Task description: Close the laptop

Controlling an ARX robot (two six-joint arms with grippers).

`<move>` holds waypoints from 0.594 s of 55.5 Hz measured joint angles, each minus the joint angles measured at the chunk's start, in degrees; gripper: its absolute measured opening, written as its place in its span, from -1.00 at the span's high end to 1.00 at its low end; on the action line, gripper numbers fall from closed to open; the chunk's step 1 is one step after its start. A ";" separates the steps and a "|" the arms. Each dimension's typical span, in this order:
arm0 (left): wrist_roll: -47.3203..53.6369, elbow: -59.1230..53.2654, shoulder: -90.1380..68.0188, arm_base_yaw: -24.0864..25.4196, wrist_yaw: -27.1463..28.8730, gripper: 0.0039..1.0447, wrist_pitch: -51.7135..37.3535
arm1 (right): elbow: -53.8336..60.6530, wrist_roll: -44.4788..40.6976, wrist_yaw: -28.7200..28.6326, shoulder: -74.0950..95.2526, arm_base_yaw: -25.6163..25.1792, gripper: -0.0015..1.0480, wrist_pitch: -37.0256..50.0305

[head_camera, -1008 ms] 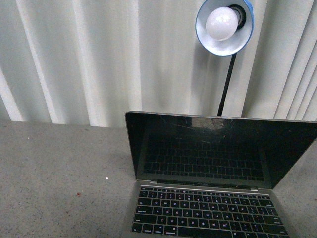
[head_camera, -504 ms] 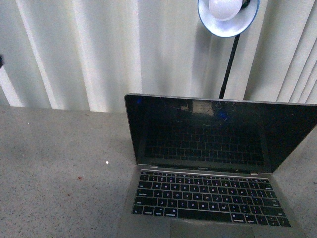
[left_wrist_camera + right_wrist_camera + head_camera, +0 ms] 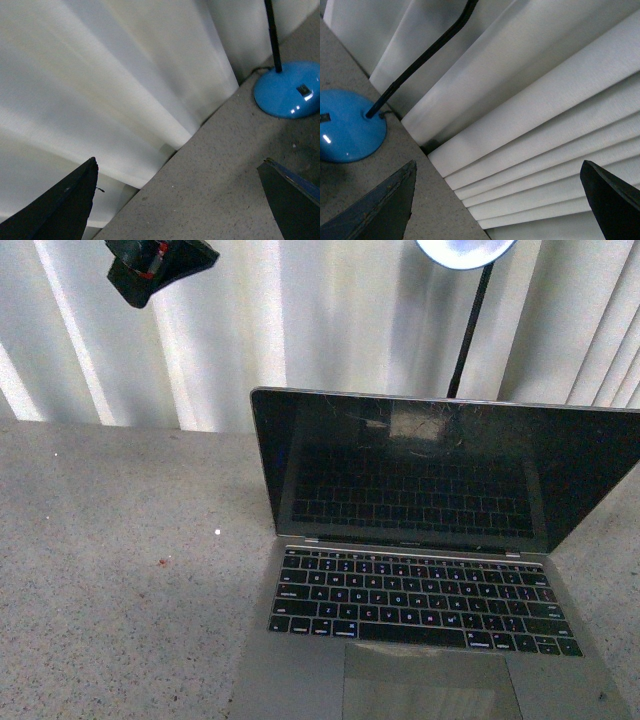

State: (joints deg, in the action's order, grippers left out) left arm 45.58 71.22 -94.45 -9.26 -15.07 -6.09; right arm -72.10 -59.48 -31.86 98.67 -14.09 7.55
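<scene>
So over on the far left we had a dark chunk of the left arm [image 3: 158, 265] with a bit of red on it, hanging high up in front of the white blinds [image 3: 300, 330]. Our guess was that it sat up there so it could come at the lid from above rather than from the side. The left gripper [image 3: 179, 161] was spread wide with nothing between its fingers [image 3: 55, 210], which made sense to us, since shutting a lid needs a push and not a grab. Below it, the left side of the grey speckled table [image 3: 120, 540] was bare. The laptop [image 3: 420, 570] sat right of centre on that table. Its keyboard [image 3: 420, 600] was toward us and its dark, scratched screen [image 3: 430, 470] stood up, leaning slightly forward, so nothing was closed yet. Just behind the lid was the lamp [image 3: 468, 335], with its blue base [image 3: 287, 90] near the blinds. We figured that thin pole was the thing to avoid when reaching over the top edge. The right gripper [image 3: 499, 162] was gaping too, empty, and aimed at the blinds and the lamp base. We couldn't see that arm from the front at all.
</scene>
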 joint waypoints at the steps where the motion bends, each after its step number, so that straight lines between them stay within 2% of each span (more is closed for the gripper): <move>1: 1.57 1.16 -0.68 -0.24 -0.15 -0.87 1.51 | -0.57 -0.33 -0.04 0.35 0.04 -0.86 -0.72; 13: 16.48 12.15 -7.87 -2.60 -0.17 -0.87 15.58 | -13.03 -11.91 -3.61 6.80 0.90 -0.86 -16.41; 33: 26.32 26.60 -15.47 -4.72 -0.37 -0.87 29.88 | -22.99 -21.16 -3.89 13.11 3.30 -0.86 -32.65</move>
State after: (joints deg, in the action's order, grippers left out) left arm 71.90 97.82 -109.93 -13.98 -15.44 23.79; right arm -95.09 -80.64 -35.75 111.79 -10.79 -25.10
